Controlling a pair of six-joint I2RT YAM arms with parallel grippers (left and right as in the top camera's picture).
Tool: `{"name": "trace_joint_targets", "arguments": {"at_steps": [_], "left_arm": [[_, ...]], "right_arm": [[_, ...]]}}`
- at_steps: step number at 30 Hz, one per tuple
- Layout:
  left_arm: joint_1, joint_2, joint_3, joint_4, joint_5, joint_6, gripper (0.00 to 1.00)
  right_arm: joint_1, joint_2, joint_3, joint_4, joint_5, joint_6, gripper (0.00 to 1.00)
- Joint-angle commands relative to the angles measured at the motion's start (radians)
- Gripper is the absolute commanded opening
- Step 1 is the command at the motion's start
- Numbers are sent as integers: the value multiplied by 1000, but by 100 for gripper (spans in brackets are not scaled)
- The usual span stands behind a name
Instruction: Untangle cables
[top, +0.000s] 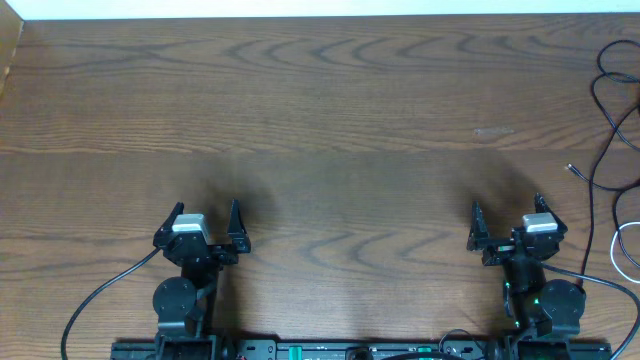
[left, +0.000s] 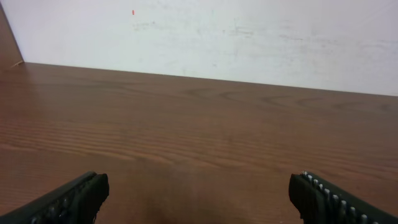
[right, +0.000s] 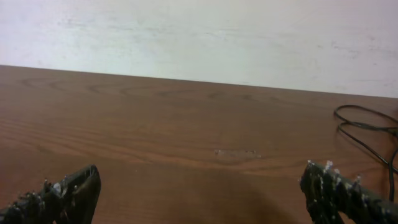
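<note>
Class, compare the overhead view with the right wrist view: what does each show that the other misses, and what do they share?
Overhead only: the left gripper, open, and the white cable at the far right. Right wrist only: its own fingertips seen close up. Both: the wooden table, the black cable looping on the right, and the right gripper, open and empty.
</note>
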Motion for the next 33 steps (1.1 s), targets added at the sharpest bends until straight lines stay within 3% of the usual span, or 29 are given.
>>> {"name": "trace_joint_targets", "arguments": {"at_steps": [1,33], "left_arm": [[-3,-6,-23,-24,-6,-9,98],[-3,-6,-23,-24,-6,-9,98]], "right_arm": [[9,-7,-2,-4,8,17,99],[9,-7,-2,-4,8,17,99]]}}
